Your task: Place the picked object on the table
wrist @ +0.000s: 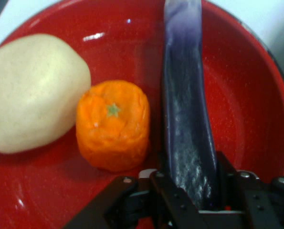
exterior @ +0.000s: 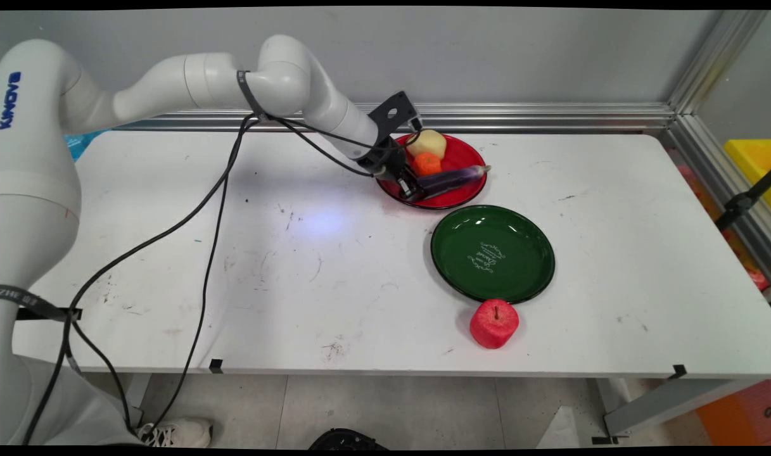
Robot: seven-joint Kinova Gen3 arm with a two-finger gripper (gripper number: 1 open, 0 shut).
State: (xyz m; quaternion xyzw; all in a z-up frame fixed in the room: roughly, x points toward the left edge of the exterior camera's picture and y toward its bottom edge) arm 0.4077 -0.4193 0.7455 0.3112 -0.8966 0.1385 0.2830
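The purple eggplant (wrist: 187, 124) is seen lying in the red plate (exterior: 461, 155), with its pale far tip reaching out over the plate's right rim in the main view. Its near end is clamped between the 2 black fingers (wrist: 163, 188) of the gripper (exterior: 412, 190), which are closed against its sides, as is shown in the hand view. The gripper is lowered into the near left part of the plate, and the white arm (exterior: 309, 95) is stretched toward it from the upper left, with black cables (exterior: 208, 209) hung below it.

Just beside the eggplant, an orange fruit (wrist: 113, 125) is set in the same plate, stem side up; whether the 2 touch cannot be told. Next to the orange fruit, and touching it or very nearly so, a pale yellow fruit (wrist: 34, 93) is placed toward the back of the plate.

The red plate is set at the far side of the white table (exterior: 170, 285), near the wall. In front of it and slightly to the right, close to it but apart, a green plate (exterior: 493, 253) with white lettering at its middle is found. Just beyond the green plate's near rim, a red apple (exterior: 494, 323) is stood upright on the table, its stem on top
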